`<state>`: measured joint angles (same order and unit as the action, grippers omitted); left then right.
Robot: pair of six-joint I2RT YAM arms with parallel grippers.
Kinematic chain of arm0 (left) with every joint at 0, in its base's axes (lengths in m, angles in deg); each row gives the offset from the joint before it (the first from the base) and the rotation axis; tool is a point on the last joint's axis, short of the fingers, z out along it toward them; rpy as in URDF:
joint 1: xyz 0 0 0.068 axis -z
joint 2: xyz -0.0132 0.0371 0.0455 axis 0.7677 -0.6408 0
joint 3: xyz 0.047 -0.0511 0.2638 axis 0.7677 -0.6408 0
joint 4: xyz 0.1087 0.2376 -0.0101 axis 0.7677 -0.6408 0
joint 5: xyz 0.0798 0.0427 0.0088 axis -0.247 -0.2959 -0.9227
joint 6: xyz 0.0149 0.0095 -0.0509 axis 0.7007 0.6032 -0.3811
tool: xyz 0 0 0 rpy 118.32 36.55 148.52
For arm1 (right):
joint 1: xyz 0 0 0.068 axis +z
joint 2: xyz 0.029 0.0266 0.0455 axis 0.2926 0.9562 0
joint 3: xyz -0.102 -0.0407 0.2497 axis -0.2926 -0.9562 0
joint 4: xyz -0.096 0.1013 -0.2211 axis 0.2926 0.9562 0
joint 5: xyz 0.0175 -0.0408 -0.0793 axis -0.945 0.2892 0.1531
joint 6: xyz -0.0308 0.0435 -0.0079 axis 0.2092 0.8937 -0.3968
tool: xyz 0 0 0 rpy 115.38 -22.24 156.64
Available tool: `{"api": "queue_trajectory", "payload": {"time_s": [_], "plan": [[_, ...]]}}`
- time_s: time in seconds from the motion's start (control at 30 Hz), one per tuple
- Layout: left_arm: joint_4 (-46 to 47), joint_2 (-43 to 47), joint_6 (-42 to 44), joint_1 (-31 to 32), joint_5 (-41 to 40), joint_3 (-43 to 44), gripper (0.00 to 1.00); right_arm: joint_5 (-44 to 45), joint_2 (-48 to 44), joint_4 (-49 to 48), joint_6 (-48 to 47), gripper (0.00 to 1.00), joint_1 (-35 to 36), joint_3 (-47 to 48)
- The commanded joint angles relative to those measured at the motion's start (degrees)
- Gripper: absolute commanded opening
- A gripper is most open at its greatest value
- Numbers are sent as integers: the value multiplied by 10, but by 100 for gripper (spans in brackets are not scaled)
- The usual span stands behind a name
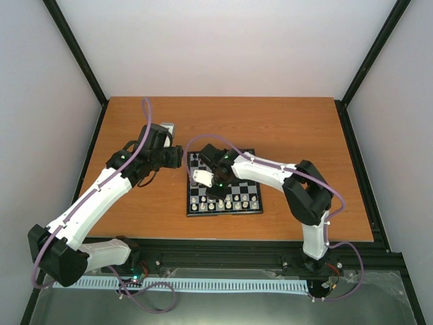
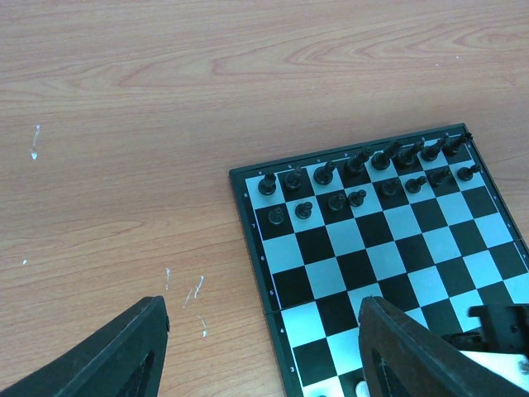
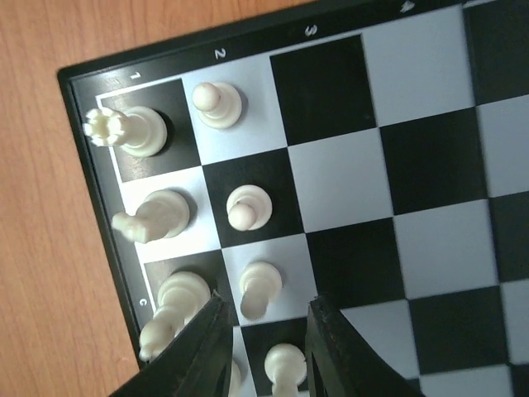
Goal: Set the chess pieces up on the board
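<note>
**Table** (image 1: pixel 291 135): wooden top, carrying the board, with both arms mounted beyond its near edge.

**Board** (image 1: pixel 245 184): black and pale checkered square with a thin black border, lying flat near the middle of the table, toward its near edge.

**Black pieces** (image 2: pixel 335 203): standing upright in two rows along the far edge of the board, eight in the back row and eight pawns in the row in front of them.

**White pieces** (image 1: pixel 226 202): standing along the near edge of the board. The right wrist view is showing a rook (image 3: pixel 132 130) on the corner square, a knight (image 3: pixel 157 217) on the edge square beside it, a taller piece next in that line, and pawns filling the second row.

**Left claw** (image 2: pixel 264 310): hovering above bare table just beside the board's left edge, toward the far corner. Its fingers are standing widely spread and holding nothing.

**Right claw** (image 3: pixel 269 304): hanging low over the near left part of the board, above the white ranks. Its fingers are standing parted, one on either side of a white pawn (image 3: pixel 261 285) in the second row. The gap between them is wider than the pawn, and they are not clamping it. The pawn is resting on its own square.
</note>
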<state>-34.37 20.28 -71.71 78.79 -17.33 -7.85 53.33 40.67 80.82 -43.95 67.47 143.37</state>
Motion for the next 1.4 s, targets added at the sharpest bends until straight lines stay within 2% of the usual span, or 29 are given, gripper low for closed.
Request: {"api": "queue_trajectory", "payload": {"time_s": [0.0, 0.23, 0.4, 0.6, 0.63, 0.73, 0.77, 0.8, 0.83, 0.87, 0.9, 0.93, 1.03, 1.1, 1.2, 1.37], "plan": [[10, 2, 3, -4, -3, 5, 66, -10, -58, 9, 4, 29, -15, 12], [11, 1, 12, -4, -14, 6, 66, -15, -139, 5, 5, 35, -85, -6], [13, 9, 19, -4, -23, 4, 67, -42, -232, -18, 23, 38, -178, -50], [18, 3, 25, -4, 4, 7, 68, -46, -353, -69, 69, 40, -285, -111], [18, 5, 26, -4, 7, 7, 68, -39, -373, -86, 79, 43, -301, -127], [18, 18, 35, -4, 15, 3, 70, -12, -442, -143, 127, 62, -358, -179], [16, 24, 38, -4, 20, 0, 71, -15, -465, -156, 143, 71, -382, -192], [13, 28, 40, -4, 25, -4, 72, -13, -487, -170, 162, 91, -402, -204], [11, 35, 41, -4, 30, -10, 73, -6, -511, -187, 182, 99, -417, -220], [14, 41, 42, -4, 34, -19, 81, 9, -532, -202, 199, 100, -425, -236], [21, 49, 44, -4, 39, -28, 96, 26, -554, -219, 213, 100, -429, -256], [30, 58, 45, -4, 42, -41, 99, 42, -574, -233, 225, 100, -430, -276], [65, 79, 56, -4, 31, -65, 100, 82, -618, -269, 272, 100, -431, -336], [56, 79, 64, -4, -4, -53, 100, 93, -631, -279, 292, 100, -431, -360], [52, 89, 67, -5, -48, -53, 100, 89, -628, -258, 306, 100, -431, -339], [67, 119, 70, -4, -51, -66, 100, 61, -649, -285, 289, 100, -431, -358]]}}
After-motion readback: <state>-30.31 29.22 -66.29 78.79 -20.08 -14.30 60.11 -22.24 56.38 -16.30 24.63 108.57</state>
